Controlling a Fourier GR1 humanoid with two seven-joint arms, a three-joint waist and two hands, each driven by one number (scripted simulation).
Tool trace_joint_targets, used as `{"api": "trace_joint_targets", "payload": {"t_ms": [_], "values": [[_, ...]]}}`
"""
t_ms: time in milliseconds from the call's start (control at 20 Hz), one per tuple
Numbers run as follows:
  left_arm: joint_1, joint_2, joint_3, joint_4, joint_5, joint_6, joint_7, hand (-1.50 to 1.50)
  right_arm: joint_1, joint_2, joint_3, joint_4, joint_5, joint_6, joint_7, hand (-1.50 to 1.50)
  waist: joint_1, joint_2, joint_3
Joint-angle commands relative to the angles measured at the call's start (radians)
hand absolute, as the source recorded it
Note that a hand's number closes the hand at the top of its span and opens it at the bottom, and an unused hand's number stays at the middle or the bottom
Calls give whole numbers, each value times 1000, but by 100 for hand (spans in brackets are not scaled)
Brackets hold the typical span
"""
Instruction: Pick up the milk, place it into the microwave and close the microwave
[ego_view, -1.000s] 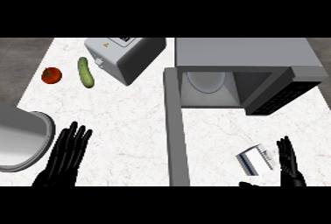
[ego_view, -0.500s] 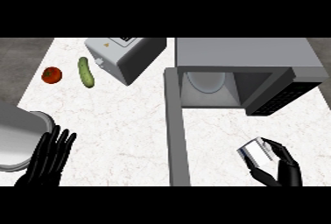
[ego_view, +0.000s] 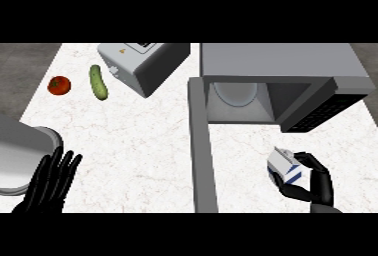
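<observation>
Head view, looking steeply down: a white marbled tabletop (ego_view: 148, 145) is seen, with a microwave (ego_view: 280, 75) standing at the upper right. Its door (ego_view: 201, 150) is swung open and extends toward the lower edge as a long grey strip; a pale turntable plate (ego_view: 236, 92) is visible inside the cavity, and the dark control panel (ego_view: 325, 112) is angled off to the right. The milk (ego_view: 284, 166), a small white carton with blue markings, is found low on the right side, right of the open door and below the microwave's front, apart from it. The right robot hand (ego_view: 314, 182) is curled around the carton, fingers over its far side and thumb below it; whether the carton is lifted off the tabletop cannot be told. The left robot hand (ego_view: 50, 182) is noted at the lower left, fingers straight and spread, holding nothing, just beside a grey rounded pan or bowl (ego_view: 18, 155) cut off by the left edge. A toaster (ego_view: 140, 65) sits tilted at upper centre-left. A green cucumber (ego_view: 98, 82) lies left of it, with a red tomato (ego_view: 59, 85) near the tabletop's left edge.
</observation>
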Motion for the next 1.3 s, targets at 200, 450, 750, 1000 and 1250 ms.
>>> {"api": "trace_joint_targets", "payload": {"t_ms": [200, 450, 750, 1000, 1250], "values": [[20, -8, 18, -33, 29, -22, 20, -150, -151, 30, 10, 121, 26, -54, -95, 150, 7, 5, 6], [-35, 10, 76, 8, 46, -31, 21, -150, -166, 66, 45, 64, 4, 65, -73, 150, -3, 3, 5], [93, -6, 68, -22, 27, -83, -36, -150, -126, 147, 143, -93, -34, 24, 22, 150, -6, -4, 3], [-73, 22, 156, 109, 83, -103, 16, -150, -13, 148, 333, -292, -125, -52, 101, 150, -15, -3, 3], [-13, -35, 101, 41, 17, -64, 25, -150, -85, 149, 344, -391, -91, -208, 248, 150, -8, -1, 4]]}}
